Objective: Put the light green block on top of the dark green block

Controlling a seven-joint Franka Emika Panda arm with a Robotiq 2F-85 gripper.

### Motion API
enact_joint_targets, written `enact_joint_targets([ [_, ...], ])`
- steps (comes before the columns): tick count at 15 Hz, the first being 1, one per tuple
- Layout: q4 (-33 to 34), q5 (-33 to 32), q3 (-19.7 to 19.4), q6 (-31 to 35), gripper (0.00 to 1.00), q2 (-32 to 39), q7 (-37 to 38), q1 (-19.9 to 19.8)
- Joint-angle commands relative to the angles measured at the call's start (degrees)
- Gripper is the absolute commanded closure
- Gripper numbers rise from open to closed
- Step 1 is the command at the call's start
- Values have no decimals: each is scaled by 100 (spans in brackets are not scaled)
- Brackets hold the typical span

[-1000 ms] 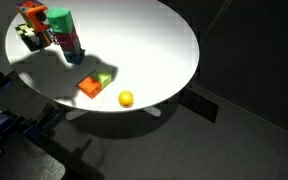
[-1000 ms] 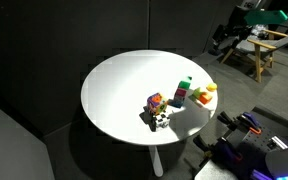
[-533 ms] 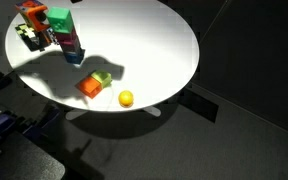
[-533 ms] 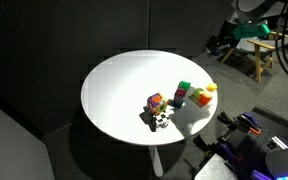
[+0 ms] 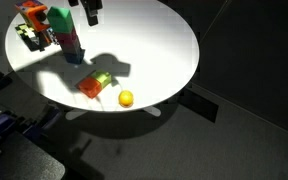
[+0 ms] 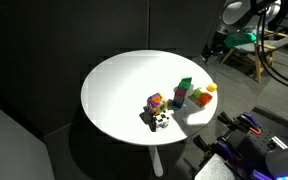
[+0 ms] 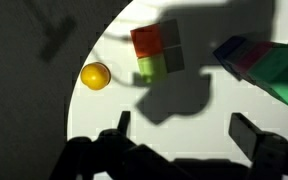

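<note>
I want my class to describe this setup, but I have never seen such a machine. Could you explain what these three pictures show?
This is one robot arm ending in a two-fingered gripper. Two pictures come from cameras standing outside the robot, looking down on a round white table. The third comes from a camera on the wrist, looking past the fingers. On the table an orange block lies against the light green block, with a yellow ball nearby. The dark green block tops a small stack of other blocks, beside a colourful toy. The gripper is open and holds nothing.
</note>
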Motion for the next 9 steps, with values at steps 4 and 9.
enact_joint_targets([
  [4,702,191,-27,-18,0,847,-283,67],
  [9,958,583,34,16,0,1272,-256,80],
])
